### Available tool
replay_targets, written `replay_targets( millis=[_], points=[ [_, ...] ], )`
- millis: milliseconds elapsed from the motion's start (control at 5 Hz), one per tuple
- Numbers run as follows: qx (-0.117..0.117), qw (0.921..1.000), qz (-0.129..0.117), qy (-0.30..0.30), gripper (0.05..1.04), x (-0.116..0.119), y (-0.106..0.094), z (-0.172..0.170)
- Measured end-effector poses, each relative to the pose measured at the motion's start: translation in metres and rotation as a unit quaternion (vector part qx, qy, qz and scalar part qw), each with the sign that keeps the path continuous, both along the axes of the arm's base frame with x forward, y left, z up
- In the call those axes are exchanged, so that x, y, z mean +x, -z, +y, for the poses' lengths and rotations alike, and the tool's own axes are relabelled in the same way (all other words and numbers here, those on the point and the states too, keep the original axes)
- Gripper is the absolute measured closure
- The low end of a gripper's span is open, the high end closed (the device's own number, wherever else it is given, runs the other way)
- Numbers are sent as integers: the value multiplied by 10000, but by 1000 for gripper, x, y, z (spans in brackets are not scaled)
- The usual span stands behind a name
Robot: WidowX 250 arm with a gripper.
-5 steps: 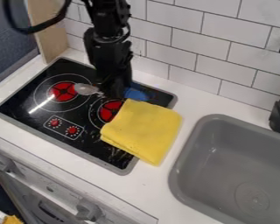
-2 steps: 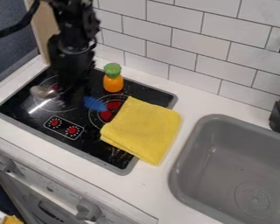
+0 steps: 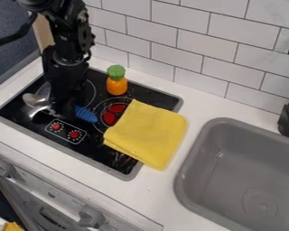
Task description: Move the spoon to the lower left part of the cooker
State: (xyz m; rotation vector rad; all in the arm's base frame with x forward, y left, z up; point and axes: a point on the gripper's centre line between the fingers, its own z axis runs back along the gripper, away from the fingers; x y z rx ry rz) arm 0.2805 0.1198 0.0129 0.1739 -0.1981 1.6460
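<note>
One spoon (image 3: 34, 100) points its bowl to the cooker's (image 3: 101, 153) left edge, handle toward the cloth (image 3: 148, 133); the arm (image 3: 68, 45) hangs steeply, the tool (image 3: 63, 110) closed around the spoon's middle.

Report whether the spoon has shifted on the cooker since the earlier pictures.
Yes. The spoon has moved left and toward the front edge, judged against the cooker.
</note>
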Motion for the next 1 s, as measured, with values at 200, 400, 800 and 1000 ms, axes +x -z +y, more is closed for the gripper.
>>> replay_targets(
  millis=[200,400,800,1000],
  points=[
    [-19,10000,26,-61,329,2,-1,0],
    [-45,9999,117,-106,90,0,0,0],
    [90,9995,-45,-304,83,-3,-35,2],
    [263,9972,-484,-503,83,-3,-71,4]
  ],
)
